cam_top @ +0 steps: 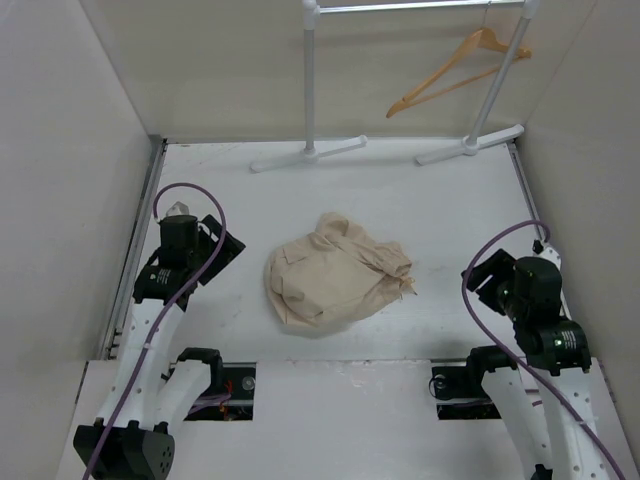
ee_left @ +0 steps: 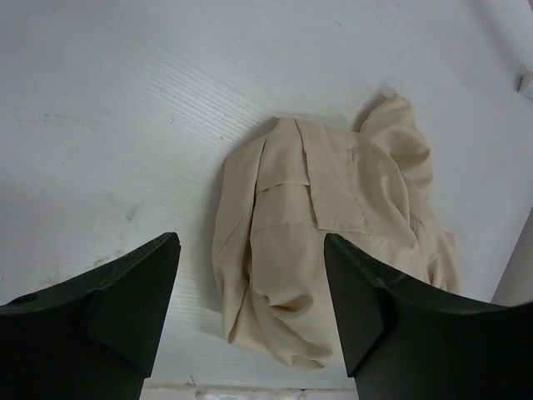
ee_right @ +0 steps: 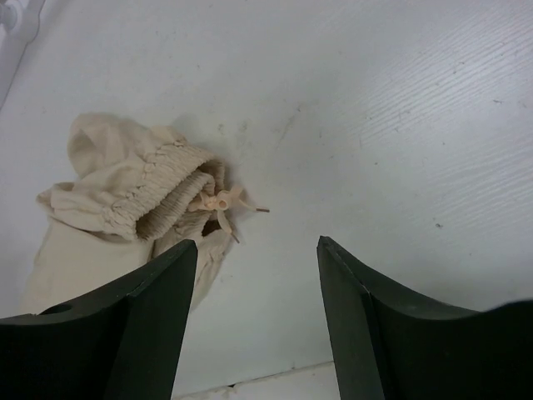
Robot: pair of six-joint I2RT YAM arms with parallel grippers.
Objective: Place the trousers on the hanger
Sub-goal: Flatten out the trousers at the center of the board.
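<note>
The beige trousers (cam_top: 335,272) lie crumpled in a heap in the middle of the white table. In the left wrist view the trousers (ee_left: 333,225) lie ahead between my open fingers. In the right wrist view their gathered waistband and drawstring (ee_right: 166,196) lie to the upper left. The wooden hanger (cam_top: 455,72) hangs on the white clothes rack at the back right. My left gripper (cam_top: 222,243) is open and empty, left of the heap. My right gripper (cam_top: 482,277) is open and empty, right of the heap.
The white clothes rack (cam_top: 312,90) stands at the back with its two feet on the table. Beige walls close in the left, right and back sides. Purple cables loop over both arms.
</note>
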